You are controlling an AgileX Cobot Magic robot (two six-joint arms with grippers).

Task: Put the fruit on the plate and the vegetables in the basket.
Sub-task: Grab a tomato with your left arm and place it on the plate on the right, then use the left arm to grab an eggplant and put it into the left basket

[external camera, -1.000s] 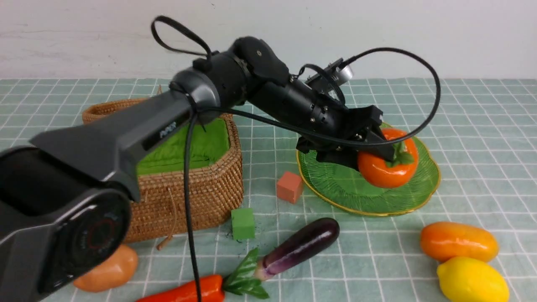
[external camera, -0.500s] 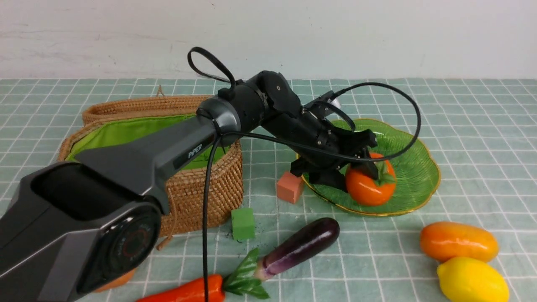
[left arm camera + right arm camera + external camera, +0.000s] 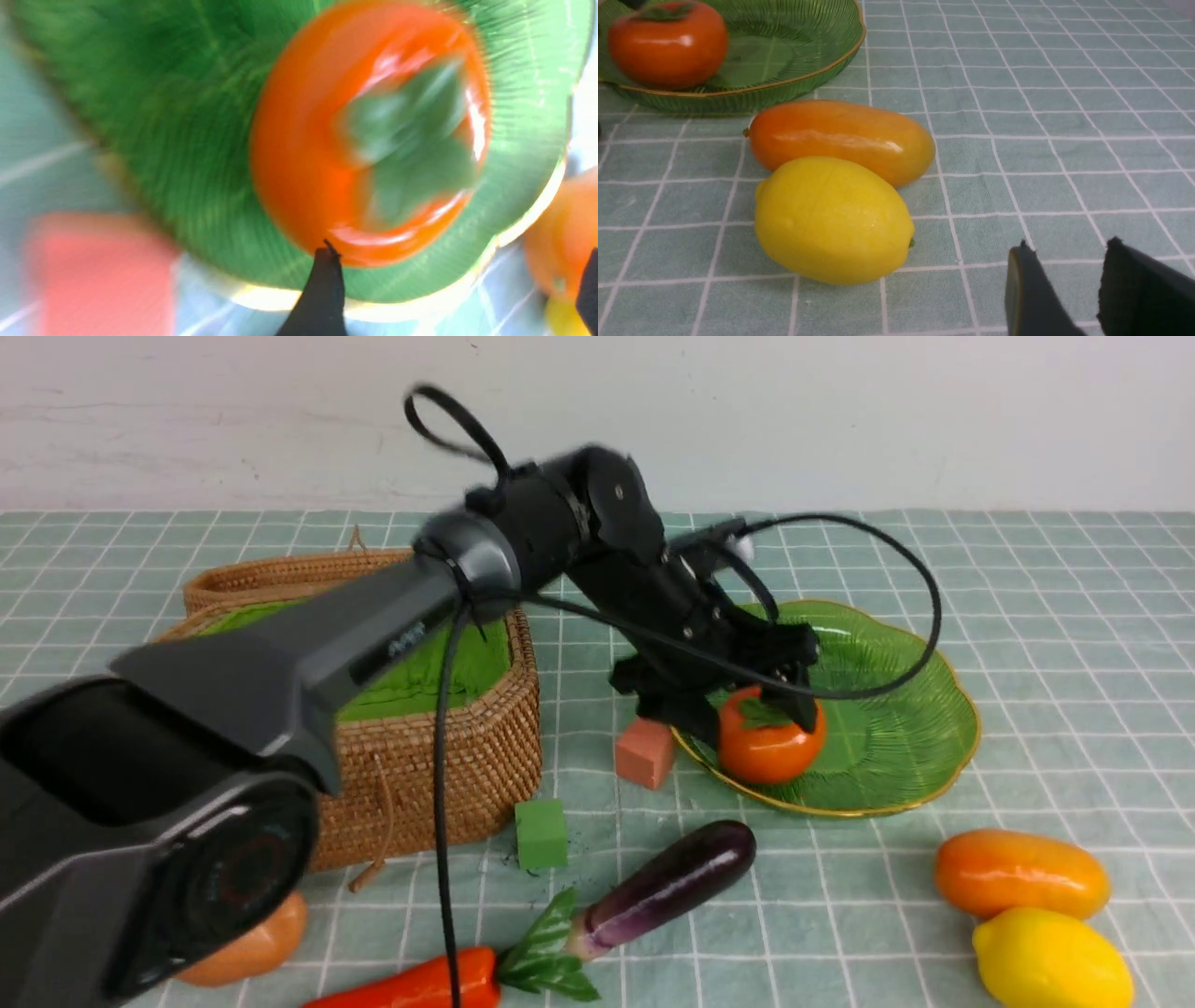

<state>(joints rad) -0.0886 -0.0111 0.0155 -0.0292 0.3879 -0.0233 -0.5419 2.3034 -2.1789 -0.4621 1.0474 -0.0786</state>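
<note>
The round orange persimmon (image 3: 770,747) sits on the green glass plate (image 3: 887,737), near its front left rim. My left gripper (image 3: 749,709) hovers just over it, jaws wide open and straddling its top; in the left wrist view the persimmon (image 3: 327,154) lies past the black fingertips (image 3: 327,261). The mango (image 3: 840,140) and lemon (image 3: 833,219) lie on the cloth to the plate's right. My right gripper (image 3: 1069,247) is low beside them, open and empty. Eggplant (image 3: 667,887), carrot (image 3: 420,985) and potato (image 3: 247,943) lie on the cloth in front of the wicker basket (image 3: 439,756).
A salmon cube (image 3: 644,753) stands between the basket and the plate. A green cube (image 3: 541,833) is at the basket's front corner. The basket's lid (image 3: 280,581) is folded back behind it. The left arm's cable (image 3: 896,588) loops over the plate.
The left arm carried the persimmon down and leftward onto the plate, then opened its jaws and let it go. The right side is unchanged.
</note>
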